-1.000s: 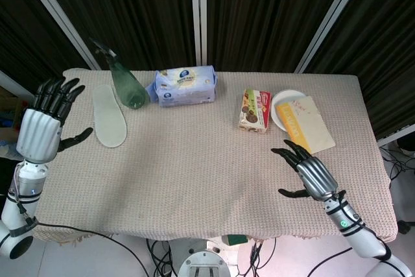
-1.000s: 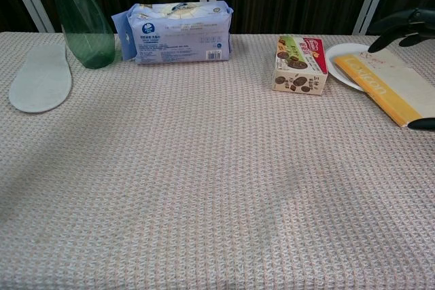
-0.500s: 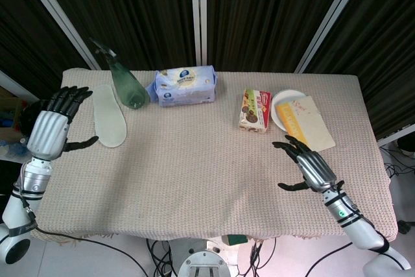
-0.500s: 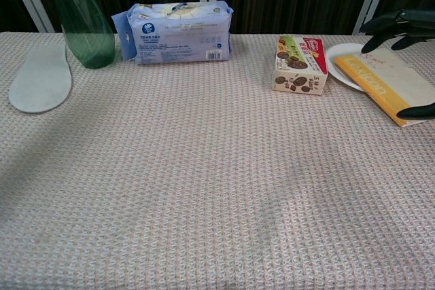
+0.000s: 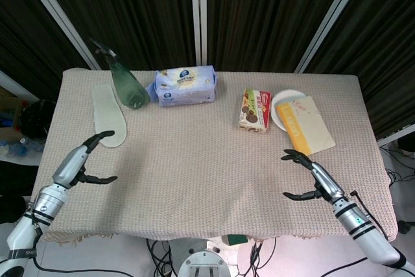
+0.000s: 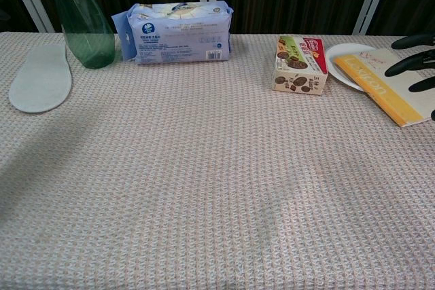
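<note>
The counter (image 5: 194, 173) is covered by a beige woven cloth with a waffle texture; the cloth hangs over the near edge with a short fringe. Behind the counter stand dark ribbed panels divided by pale slanted and upright frame bars. Cables lie on the pale floor below the near edge.

Left robot hand (image 5: 81, 163): positioned over the near-left part of the counter, fingers apart and lightly curved, holding nothing. It appears in the head view only. The nearest object is the pale insole (image 5: 108, 115), which lies flat just beyond the fingertips, near the left edge.

Just right of the insole stands a green spray bottle (image 5: 126, 82), upright at the far side. Beside it lies a blue-and-white tissue pack (image 5: 185, 86); in the chest view the bottle and the pack are close together, and contact cannot be determined.

Right of centre lies a biscuit box (image 5: 255, 111), flat on the cloth. Just beside it sits a white plate (image 5: 280, 100), with a yellow-edged booklet (image 5: 305, 124) resting partly on the plate and partly on the cloth.

Right robot hand (image 5: 311, 176): positioned over the near-right part of the counter, fingers spread with thumb apart, holding nothing. It is near the booklet's near end without touching it. In the chest view only its dark fingertips (image 6: 411, 63) enter at the right edge.
</note>
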